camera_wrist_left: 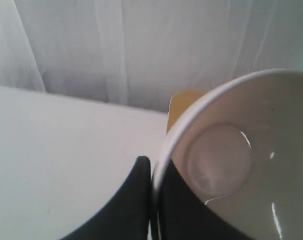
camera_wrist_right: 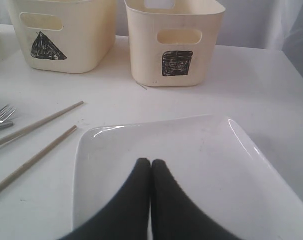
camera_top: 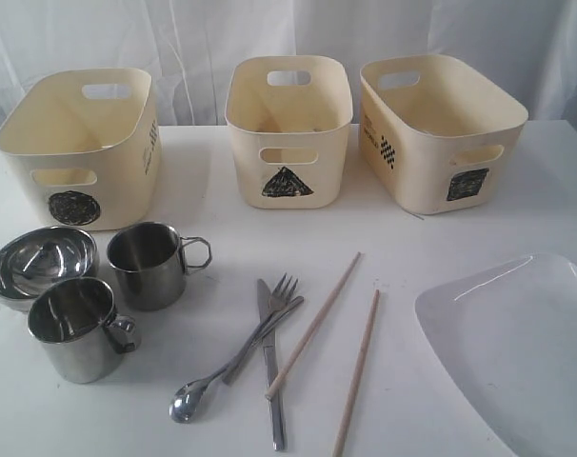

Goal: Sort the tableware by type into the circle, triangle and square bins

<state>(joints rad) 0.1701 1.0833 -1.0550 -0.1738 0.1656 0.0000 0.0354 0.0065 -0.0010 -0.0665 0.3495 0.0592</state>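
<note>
I recorded the left end effector (camera_wrist_left: 152, 166) clamped on the rim of a small white bowl (camera_wrist_left: 241, 165) and the right end effector (camera_wrist_right: 151, 163) fully closed above the white squarish plate (camera_wrist_right: 206, 145).

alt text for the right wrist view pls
The right gripper, jaws shut, hangs over a large white squarish plate. Beyond stand the triangle bin and square bin; two wooden chopsticks lie beside the plate.
</note>
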